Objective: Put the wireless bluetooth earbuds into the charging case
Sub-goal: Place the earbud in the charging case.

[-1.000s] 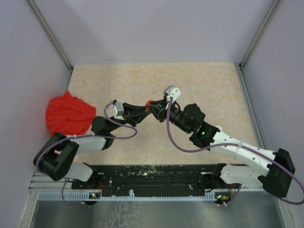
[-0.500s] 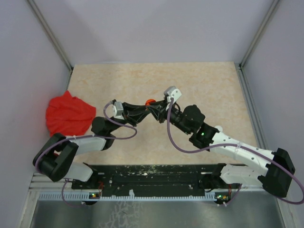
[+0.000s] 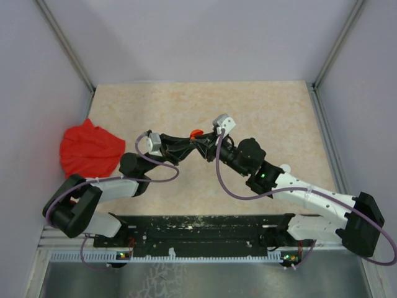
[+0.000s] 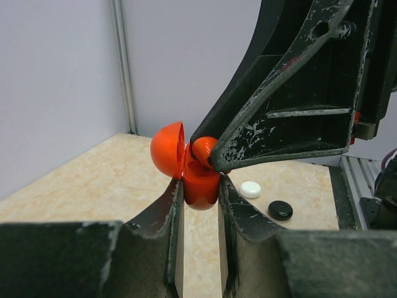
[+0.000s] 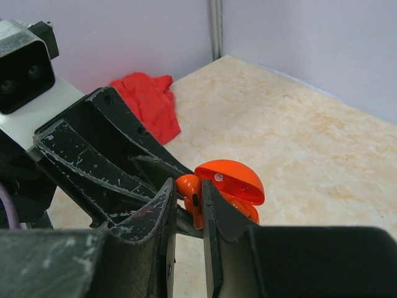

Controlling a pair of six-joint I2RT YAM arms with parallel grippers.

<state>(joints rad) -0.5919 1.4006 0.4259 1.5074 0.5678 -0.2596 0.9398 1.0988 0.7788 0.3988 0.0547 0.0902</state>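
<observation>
The charging case [image 4: 200, 180] is orange and its round lid [image 4: 167, 149] stands open. My left gripper [image 4: 200, 184] is shut on the case body and holds it above the table. An orange earbud [image 5: 190, 186] sits between the fingers of my right gripper [image 5: 188, 191], which is shut on it. The earbud [image 4: 203, 149] is pressed at the case's open top, just in front of the lid [image 5: 231, 180]. In the top view both grippers meet at the orange case [image 3: 196, 133] over the middle of the table.
A small white disc [image 4: 250, 189] and a black disc [image 4: 280, 210] lie on the beige table beyond the case. A crumpled red cloth [image 3: 90, 149] lies at the left edge. Grey walls enclose the table on three sides.
The right arm has hardly moved. Both grips are unchanged.
</observation>
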